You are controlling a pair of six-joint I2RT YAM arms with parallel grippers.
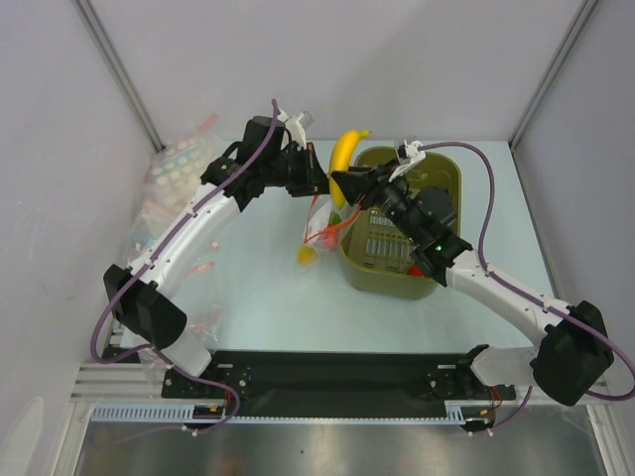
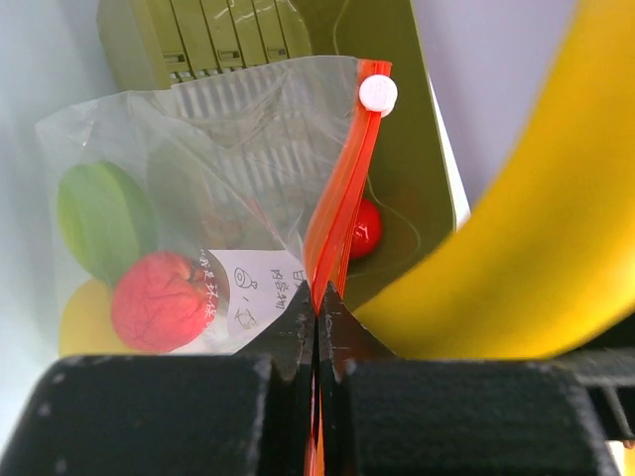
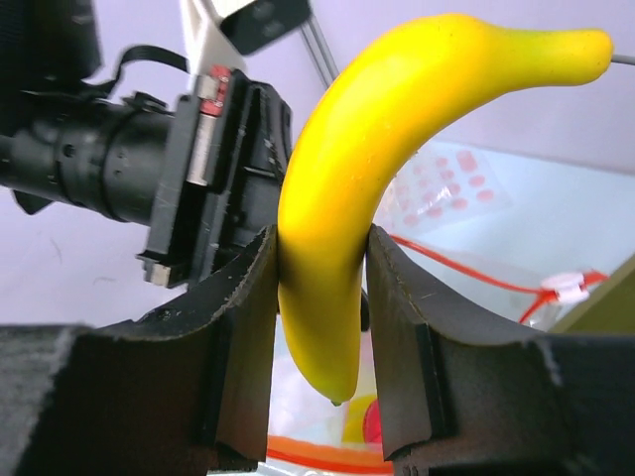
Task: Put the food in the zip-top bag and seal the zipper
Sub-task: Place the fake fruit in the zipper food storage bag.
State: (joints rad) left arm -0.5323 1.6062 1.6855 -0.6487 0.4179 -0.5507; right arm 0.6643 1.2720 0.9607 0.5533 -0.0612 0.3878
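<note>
High beside the olive basket (image 1: 448, 165), yellow banana (image 3: 337, 198), squeezed between the right gripper (image 3: 319, 260) fingers. Just below, zip-top bag (image 2: 198, 149) hanging by its orange-red zipper (image 2: 337, 208), pinched tight in the left gripper (image 2: 317, 302); red fruit (image 2: 159, 300) and green piece (image 2: 99, 218) inside. Second red fruit (image 2: 365, 228) just past the zipper, inside the basket.
</note>
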